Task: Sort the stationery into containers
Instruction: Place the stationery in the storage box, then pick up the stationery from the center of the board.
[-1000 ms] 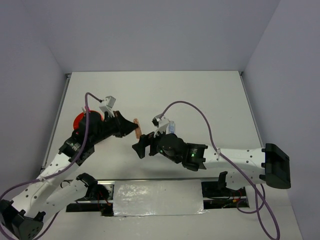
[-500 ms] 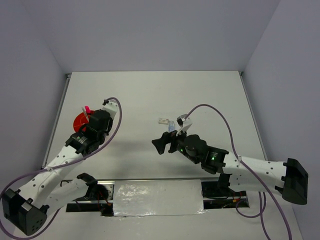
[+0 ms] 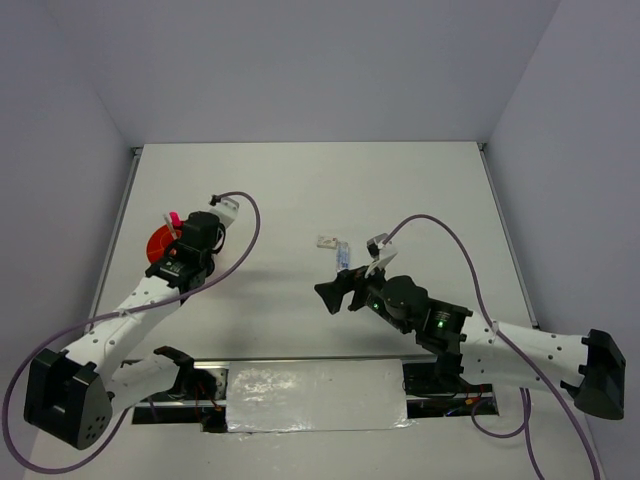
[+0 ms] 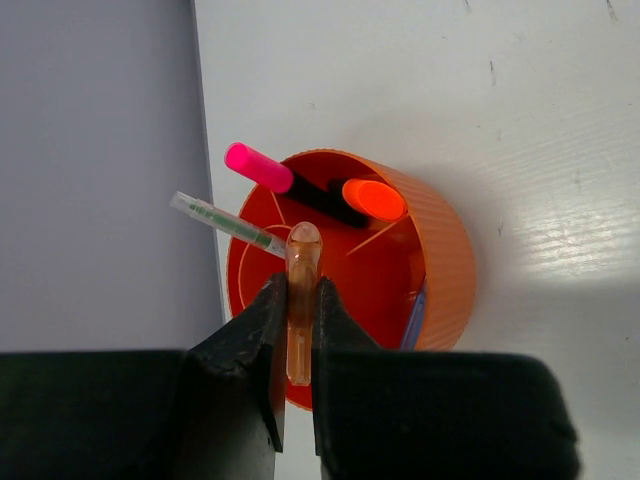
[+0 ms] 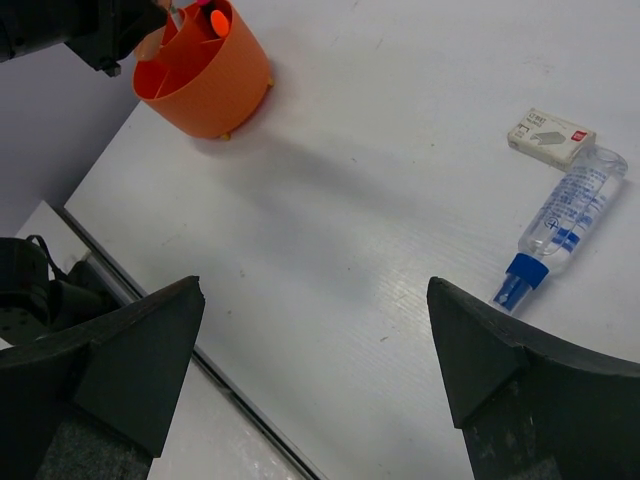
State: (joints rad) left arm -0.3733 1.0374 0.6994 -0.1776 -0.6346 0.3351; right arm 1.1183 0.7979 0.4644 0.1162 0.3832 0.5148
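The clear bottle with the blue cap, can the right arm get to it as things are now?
Probably yes. The open right gripper faces bare table, and the bottle lies close ahead; only a small white box sits near its far end.

- you're looking at a robotics lab test cell, not a home or an office.
- a white table [image 3: 400,190] is boxed in by plain pale walls [image 3: 300,70] on three sides.
- the left arm [image 3: 125,315] and right arm [image 3: 510,345] are bolted at its near edge, trailing purple cables [image 3: 441,225].
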